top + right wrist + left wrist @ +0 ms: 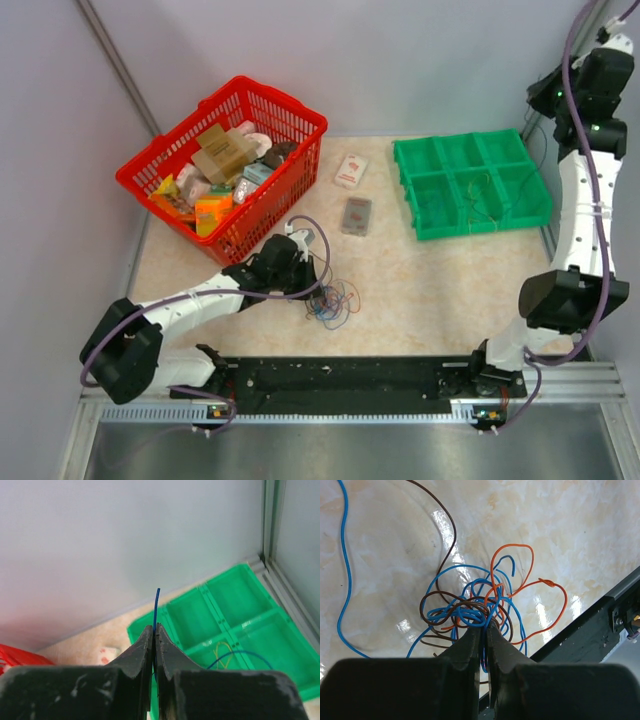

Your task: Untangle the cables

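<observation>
- Where the table (440, 290) meets the left wall, a red basket (268, 210) stands full of small packets and boxes.
- Just in front of the basket, the left arm reaches low across the table, and its left gripper (485, 629) points down into the tangle of cables (470, 610).
- Seen from the left wrist, the jaws stand almost together, pinching blue strands at the near edge of the tangle.
- That tangle lies on the table between the basket and the black rail (350, 375), with blue, brown and orange loops knotted together.
- One long blue strand (345, 580) and one brown strand (447, 530) trail away from the knot across the bare table, while orange loops (560, 605) spread towards the rail.
- Further back, near the middle of the table, a white packet (350, 171) and a grey packet (356, 215) lie flat, near each other but apart.
- To their right sits a green tray (462, 137) with six compartments, a few thin wires lying in the near ones.
- At the far right, the right arm is raised high beside the wall.
- Its right gripper (154, 629) has its jaws closed on a thin blue wire (156, 605), whose tip stands up above the fingertips, over the tray.
- A yellowish loop (220, 652) rests in one compartment below, and a blue arc crosses just beside it; whether that arc belongs to the held wire cannot be told.
</observation>
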You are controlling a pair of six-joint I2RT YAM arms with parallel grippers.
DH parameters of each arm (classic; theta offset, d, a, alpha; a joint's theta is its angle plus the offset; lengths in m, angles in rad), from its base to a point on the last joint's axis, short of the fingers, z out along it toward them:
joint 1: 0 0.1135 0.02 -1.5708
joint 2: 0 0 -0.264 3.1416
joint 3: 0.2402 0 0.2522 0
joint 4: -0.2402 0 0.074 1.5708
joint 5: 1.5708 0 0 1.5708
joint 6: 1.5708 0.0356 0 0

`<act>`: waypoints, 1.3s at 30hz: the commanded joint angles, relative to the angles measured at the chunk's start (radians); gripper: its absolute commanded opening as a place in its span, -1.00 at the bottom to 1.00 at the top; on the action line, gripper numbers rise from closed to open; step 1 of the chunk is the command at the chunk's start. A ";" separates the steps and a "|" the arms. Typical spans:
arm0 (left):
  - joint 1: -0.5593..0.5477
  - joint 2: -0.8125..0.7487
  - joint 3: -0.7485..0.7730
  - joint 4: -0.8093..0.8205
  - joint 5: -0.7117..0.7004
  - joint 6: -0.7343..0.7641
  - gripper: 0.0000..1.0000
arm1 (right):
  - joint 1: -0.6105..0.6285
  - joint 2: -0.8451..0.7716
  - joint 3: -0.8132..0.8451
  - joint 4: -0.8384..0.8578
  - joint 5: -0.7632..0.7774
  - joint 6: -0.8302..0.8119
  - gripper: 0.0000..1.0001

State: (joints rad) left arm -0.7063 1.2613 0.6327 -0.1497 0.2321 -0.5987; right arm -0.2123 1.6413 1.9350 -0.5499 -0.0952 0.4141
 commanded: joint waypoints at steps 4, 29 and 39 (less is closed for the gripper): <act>0.002 -0.003 0.007 0.038 0.032 0.016 -0.77 | -0.002 0.038 0.448 0.001 -0.008 0.000 -1.00; 0.010 0.085 0.055 0.036 0.039 0.030 -0.76 | -0.070 0.178 0.535 0.073 0.150 -0.093 -1.00; 0.019 0.093 0.056 0.035 0.044 0.023 -0.76 | -0.070 0.224 0.577 0.082 0.218 -0.178 -1.00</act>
State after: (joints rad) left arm -0.6941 1.3510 0.6556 -0.1490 0.2649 -0.5804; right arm -0.2729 1.8694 2.4657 -0.5087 0.0837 0.2817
